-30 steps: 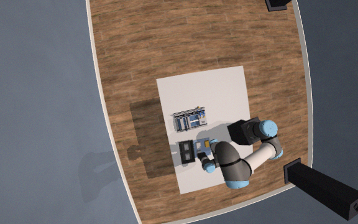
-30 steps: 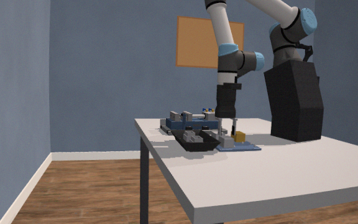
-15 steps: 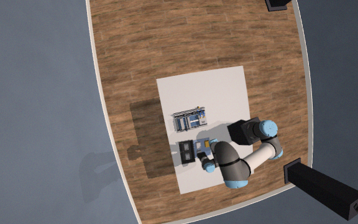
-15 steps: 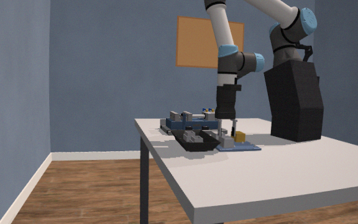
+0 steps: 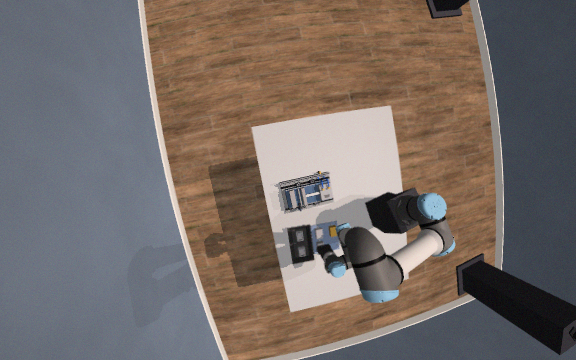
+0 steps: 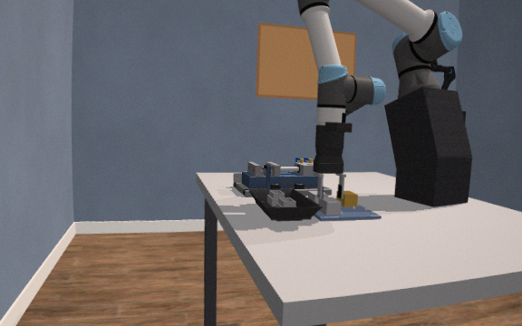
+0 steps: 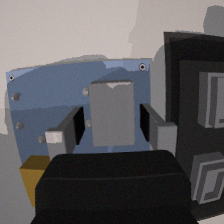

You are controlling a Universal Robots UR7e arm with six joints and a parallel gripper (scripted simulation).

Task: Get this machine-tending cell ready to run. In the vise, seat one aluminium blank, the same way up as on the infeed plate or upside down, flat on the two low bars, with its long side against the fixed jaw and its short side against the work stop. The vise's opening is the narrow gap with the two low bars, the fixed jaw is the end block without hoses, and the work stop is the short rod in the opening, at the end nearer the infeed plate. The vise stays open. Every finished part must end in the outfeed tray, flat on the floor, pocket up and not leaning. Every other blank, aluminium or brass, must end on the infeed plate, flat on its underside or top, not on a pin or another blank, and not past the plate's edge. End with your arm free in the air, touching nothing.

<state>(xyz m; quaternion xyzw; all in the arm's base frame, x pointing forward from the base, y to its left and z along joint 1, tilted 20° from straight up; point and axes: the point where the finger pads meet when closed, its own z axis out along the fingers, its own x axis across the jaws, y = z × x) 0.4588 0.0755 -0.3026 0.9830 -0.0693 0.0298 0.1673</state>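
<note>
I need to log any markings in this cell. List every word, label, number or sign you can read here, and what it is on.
None: no readable text shows in any view.
The orange board on the wall is blank.
The blue plate, grey block, yellow block and black tray carry no marks.
The vise is too small to show any.

The gripper (image 7: 111, 131) is seen fully open, fingers straddling a grey aluminium blank (image 7: 112, 113) lying on the blue infeed plate (image 7: 45, 95). A brass blank (image 7: 33, 176) is seen lower left; the black outfeed tray (image 7: 186, 100), holding grey parts, right.
</note>
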